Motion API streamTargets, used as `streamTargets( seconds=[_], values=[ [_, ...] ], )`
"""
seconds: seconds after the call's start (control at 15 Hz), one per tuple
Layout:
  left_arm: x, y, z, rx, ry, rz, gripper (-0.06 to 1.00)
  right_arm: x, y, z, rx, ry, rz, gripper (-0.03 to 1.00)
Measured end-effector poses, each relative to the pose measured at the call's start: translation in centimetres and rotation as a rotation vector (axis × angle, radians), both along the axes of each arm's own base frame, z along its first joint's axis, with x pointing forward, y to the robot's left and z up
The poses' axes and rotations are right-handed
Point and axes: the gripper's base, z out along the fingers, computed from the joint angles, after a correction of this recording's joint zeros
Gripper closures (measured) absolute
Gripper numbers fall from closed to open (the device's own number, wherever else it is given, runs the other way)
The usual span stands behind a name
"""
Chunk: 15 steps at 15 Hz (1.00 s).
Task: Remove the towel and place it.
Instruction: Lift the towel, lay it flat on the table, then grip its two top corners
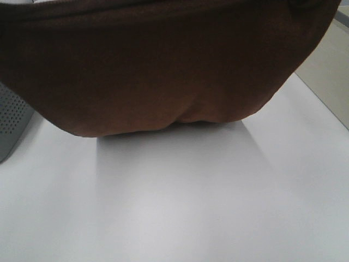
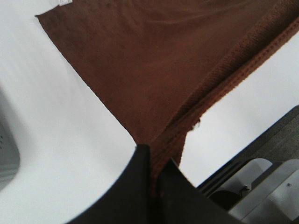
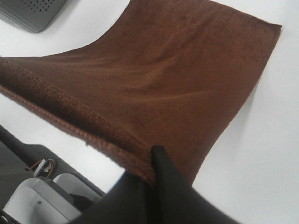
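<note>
Over table (image 1: 174, 207) | towel (image 1: 163, 65) held: left fingers (image 2: 126, 191), right fingers (image 3: 173, 191) | grey bin (image 1: 11, 123) beside

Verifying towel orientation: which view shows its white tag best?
Left wrist: the small white tag sits at a corner of the dark-brown terry cloth towel, cropped by the frame. Exterior high and right wrist show only cloth.

Bright, even light, apparently from overhead; washes the white table (image 1: 180, 207) nearly featureless. Casts a soft grey shadow just under the towel (image 1: 163, 65), with faint pale bands fanning forward. Renders the towel dark and murky in the high view, weave lost. Sharper on the hem (image 3: 70, 121) in both wrist views, soft in the near foreground.
</note>
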Motion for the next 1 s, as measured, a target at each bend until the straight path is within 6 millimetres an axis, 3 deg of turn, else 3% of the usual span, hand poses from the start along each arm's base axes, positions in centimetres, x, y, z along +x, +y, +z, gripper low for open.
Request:
streamTargets(
  seconds=[0.4,0.67,1.0],
  values=[
    [-3.4,0.4,-2.6,-0.071,0.08,-0.017,0.94,-3.4,-0.9,-3.4,-0.016,0.102,0.006,0.96],
    [-4.7,0.1,-7.3,-0.102,0.276,-0.028,0.94,-5.8,-1.4,-6.2,-0.004,0.2,0.006,0.96],
    [-6.5,0.5,-12.3,-0.077,0.462,-0.009,0.94,-7.8,-1.3,-11.6,0.034,0.435,-0.003,0.96]
  ],
)
